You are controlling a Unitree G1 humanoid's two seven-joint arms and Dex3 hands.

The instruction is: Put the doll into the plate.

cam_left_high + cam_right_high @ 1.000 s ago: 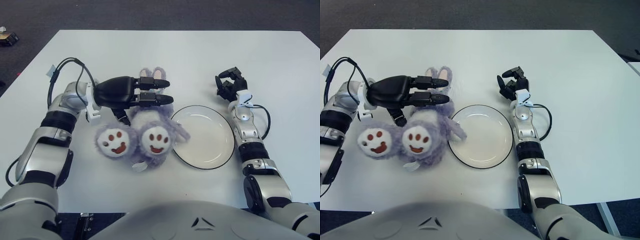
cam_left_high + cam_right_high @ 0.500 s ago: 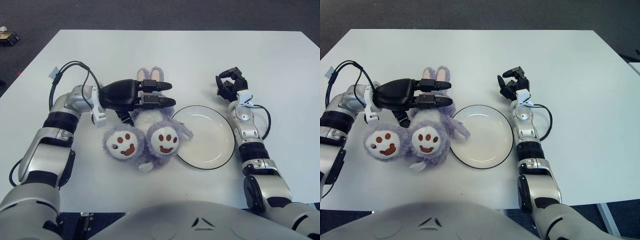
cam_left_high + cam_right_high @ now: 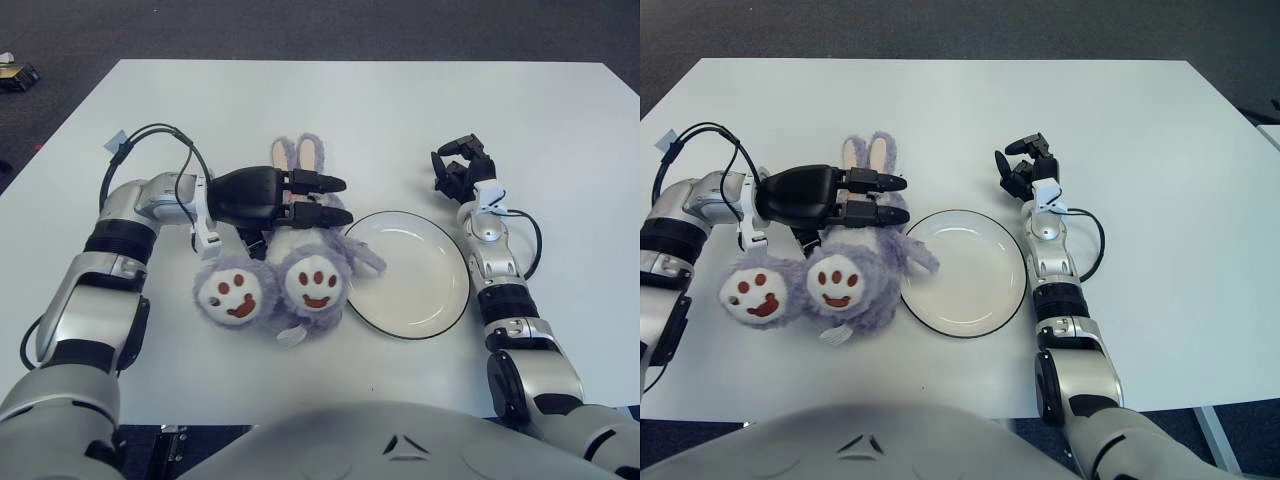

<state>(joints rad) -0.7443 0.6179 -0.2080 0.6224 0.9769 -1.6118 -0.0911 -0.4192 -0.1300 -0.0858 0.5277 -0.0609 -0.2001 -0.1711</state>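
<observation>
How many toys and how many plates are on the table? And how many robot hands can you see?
Toys: 1, the purple bunny doll
Plates: 1, the white plate
Robot hands: 2, the left hand over the doll and the right hand beside the plate
Total: 4

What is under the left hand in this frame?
The left hand lies over the middle of the purple doll, whose ears and two pawed feet show on either side. Its face is covered, and the fingers do not grip it. The plate holds nothing.

The left hand hides the doll's head and body.
</observation>
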